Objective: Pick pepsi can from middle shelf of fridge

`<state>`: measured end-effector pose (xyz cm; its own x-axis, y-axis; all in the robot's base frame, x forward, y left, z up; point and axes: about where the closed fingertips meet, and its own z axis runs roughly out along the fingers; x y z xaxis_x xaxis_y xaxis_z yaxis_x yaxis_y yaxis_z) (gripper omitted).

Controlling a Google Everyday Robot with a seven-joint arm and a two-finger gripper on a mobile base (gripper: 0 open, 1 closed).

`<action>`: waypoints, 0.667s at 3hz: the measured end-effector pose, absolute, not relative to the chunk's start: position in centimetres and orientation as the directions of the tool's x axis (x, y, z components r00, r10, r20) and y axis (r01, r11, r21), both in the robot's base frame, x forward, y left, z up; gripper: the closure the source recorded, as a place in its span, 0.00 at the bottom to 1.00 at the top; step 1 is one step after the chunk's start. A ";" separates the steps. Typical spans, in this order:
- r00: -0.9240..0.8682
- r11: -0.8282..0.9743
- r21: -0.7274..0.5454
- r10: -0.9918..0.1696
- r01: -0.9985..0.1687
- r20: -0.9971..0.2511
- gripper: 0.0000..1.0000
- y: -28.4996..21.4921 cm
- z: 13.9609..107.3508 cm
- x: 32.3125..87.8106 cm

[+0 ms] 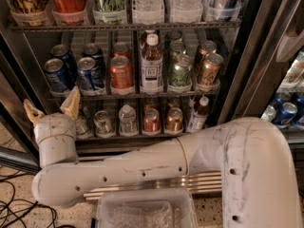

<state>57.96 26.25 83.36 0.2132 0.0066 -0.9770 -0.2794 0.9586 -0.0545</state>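
Fridge, steel-framed, dark inside, over speckled floor.
Tool at lower left, spread apart, empty, below middle shelf; pepsi can upright at shelf's left.

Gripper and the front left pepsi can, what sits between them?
Only the front rail of the middle shelf, seen in the camera view; the open gripper sits just below the pepsi can.

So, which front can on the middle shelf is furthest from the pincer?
The bronze can at the right end of the middle shelf, beside the green can. The open pincer is below the shelf's left end, under the blue pepsi cans.
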 end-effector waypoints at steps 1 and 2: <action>0.210 0.964 -0.052 0.004 -0.260 -0.978 0.23 26.3 83.5 58.4; 0.211 0.968 -0.055 -0.002 -0.245 -0.977 0.30 26.5 83.8 58.9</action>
<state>58.95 26.52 83.81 0.2113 -0.0022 -0.9774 -0.2448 0.9680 -0.0551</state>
